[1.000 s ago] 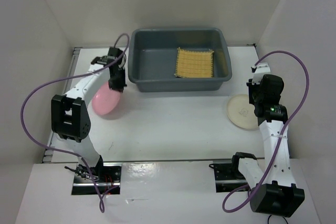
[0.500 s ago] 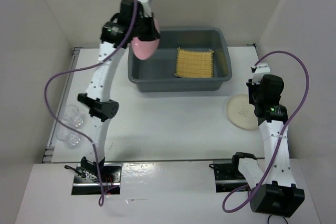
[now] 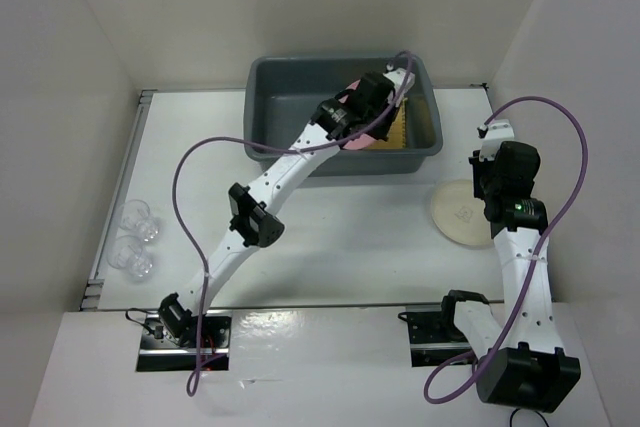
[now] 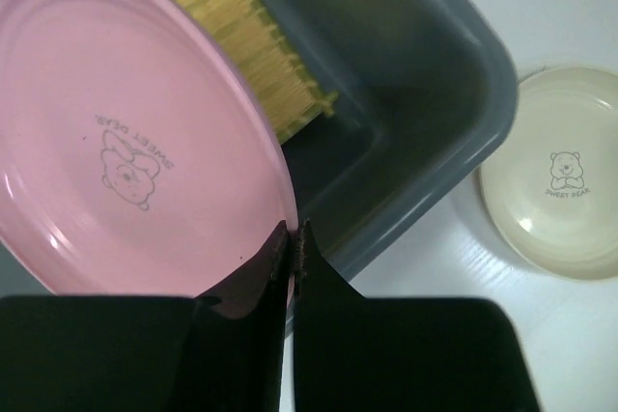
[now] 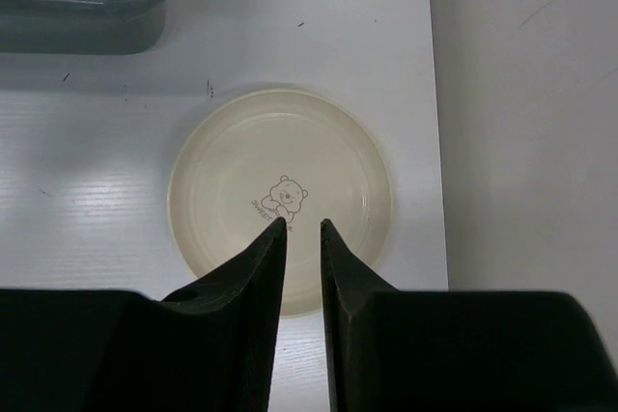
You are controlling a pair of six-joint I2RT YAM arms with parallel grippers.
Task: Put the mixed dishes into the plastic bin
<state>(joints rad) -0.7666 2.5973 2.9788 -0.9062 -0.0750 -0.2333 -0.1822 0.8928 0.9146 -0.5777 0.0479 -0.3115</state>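
The left end effector (image 4: 293, 231) is clamped tight on the rim of the pink bowl (image 4: 126, 132), its two fingers pressed together with the thin edge between them. The bowl hangs tilted inside the outline of the grey bin (image 4: 415, 74), over its right half. It covers much of the yellow mat (image 4: 246, 41) lying on the bin floor. The pinched edge sits close above the bin's near wall, and the left half of the bin floor is bare.

The right end effector (image 5: 302, 226) hovers over the cream plate (image 5: 280, 166), its fingers parted by a narrow gap and holding nothing. The plate lies flat on the counter (image 3: 330, 237), apart from the bin's near right corner. Its right edge comes near the side wall. Two clear cups (image 3: 131, 257) stand by the counter's left edge, well apart from the bin.
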